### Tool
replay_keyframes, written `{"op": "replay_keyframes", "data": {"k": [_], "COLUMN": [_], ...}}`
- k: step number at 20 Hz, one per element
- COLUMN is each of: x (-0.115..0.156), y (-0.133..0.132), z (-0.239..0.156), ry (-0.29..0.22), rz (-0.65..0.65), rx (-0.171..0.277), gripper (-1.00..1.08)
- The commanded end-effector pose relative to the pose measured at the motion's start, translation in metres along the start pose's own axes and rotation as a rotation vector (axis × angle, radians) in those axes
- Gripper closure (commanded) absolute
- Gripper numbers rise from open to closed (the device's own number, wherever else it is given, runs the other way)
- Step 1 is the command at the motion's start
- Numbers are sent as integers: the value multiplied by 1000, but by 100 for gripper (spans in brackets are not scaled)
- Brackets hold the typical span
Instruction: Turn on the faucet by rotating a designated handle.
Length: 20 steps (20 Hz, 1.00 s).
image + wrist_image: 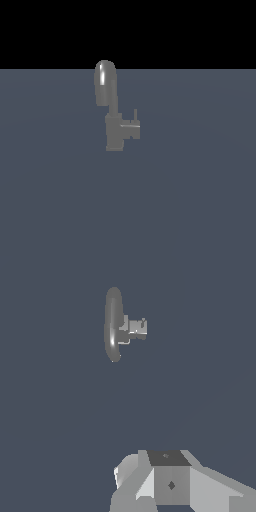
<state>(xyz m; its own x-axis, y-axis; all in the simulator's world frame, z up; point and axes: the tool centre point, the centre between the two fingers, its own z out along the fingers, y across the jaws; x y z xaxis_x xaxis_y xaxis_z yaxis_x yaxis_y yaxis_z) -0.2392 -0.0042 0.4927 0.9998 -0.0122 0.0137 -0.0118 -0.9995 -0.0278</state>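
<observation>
The faucet (114,131) is a small grey metal tap standing on the grey floor, with a boxy upright body and a thick rounded arched spout (105,82). The handle (131,130) is a short blocky stub jutting from the body toward the exterior view's right, with a thin upright pin (135,115) at its end. The wrist view looks down on the faucet (113,323) and its handle (138,328) from well away. Only part of my gripper (170,458) shows at that view's edge, far from the faucet and touching nothing. I cannot make out how its jaws stand. The gripper is out of the exterior view.
A flat grey-blue floor (190,200) surrounds the faucet on all sides. A black background lies beyond its far edge. No other objects show.
</observation>
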Motion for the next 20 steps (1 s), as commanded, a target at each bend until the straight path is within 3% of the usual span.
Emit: {"op": "replay_keyframes", "data": {"k": [1,11,20], "x": [0,14,50], "y": [0,-1,-1], "z": [0,3,15], "ry": [0,-33,-123], "rz": [0,36,134], "rx": [0,33,122], "gripper": [108,108,108]}}
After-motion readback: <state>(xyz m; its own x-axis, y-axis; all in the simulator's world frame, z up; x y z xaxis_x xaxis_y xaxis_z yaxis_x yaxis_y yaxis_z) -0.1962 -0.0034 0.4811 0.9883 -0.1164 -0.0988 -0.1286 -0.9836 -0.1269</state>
